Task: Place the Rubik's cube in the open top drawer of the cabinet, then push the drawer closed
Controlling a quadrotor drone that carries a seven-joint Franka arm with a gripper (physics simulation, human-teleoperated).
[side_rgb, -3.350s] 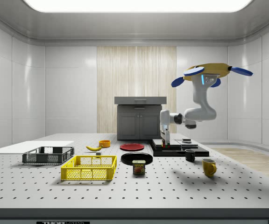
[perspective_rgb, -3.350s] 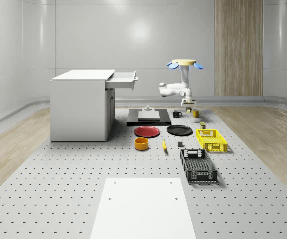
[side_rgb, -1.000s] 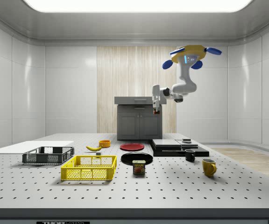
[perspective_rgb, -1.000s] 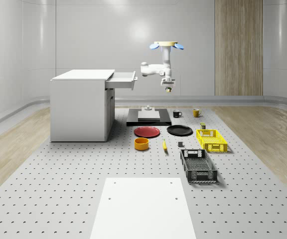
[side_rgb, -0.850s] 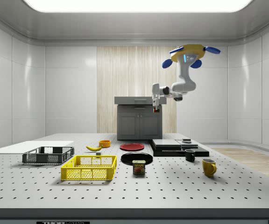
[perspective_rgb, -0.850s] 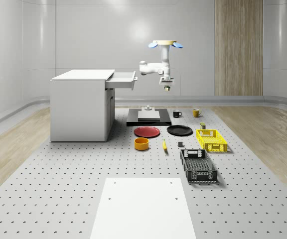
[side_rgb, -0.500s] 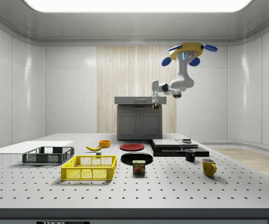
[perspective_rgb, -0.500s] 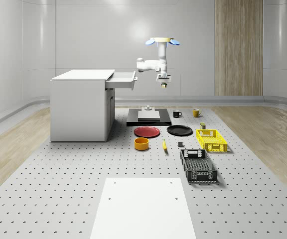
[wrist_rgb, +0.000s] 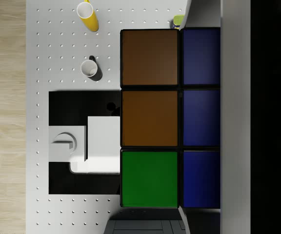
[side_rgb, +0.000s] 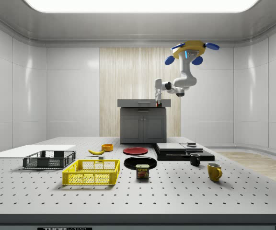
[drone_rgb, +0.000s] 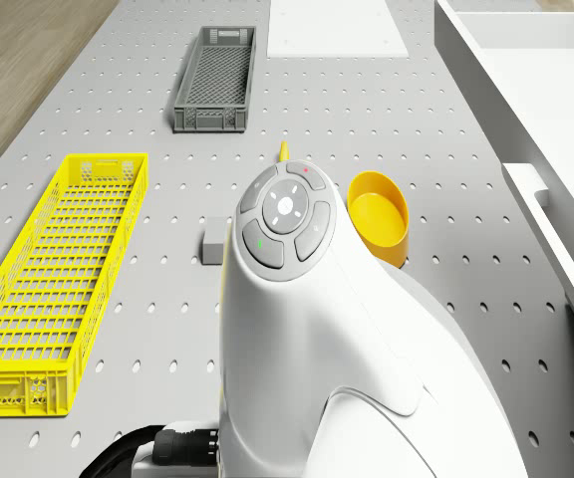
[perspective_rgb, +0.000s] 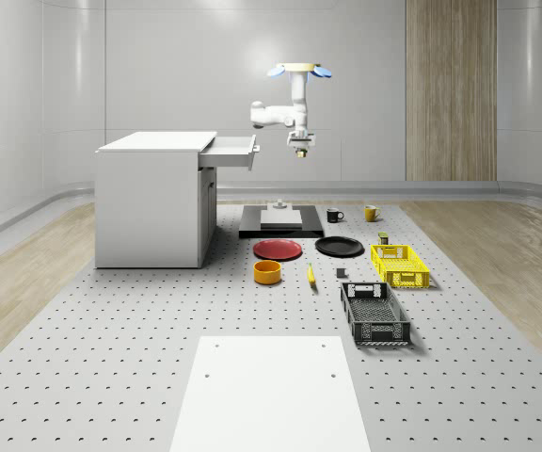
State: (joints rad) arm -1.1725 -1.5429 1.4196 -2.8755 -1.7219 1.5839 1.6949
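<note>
Drone (perspective_rgb: 300, 70): hovering high above tabletop (perspective_rgb: 158, 320), near open top drawer (perspective_rgb: 232, 148). Gripper (perspective_rgb: 299, 152): closed on Rubik's cube (wrist_rgb: 170, 117), level with drawer, not yet over it. Risk: released short, cube strikes drawer front and falls.

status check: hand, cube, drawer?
Drone hovers over the table. Hand shut on Rubik's cube, in the air, on the whole-scene view's right of the open top drawer. Nothing between them.
</note>
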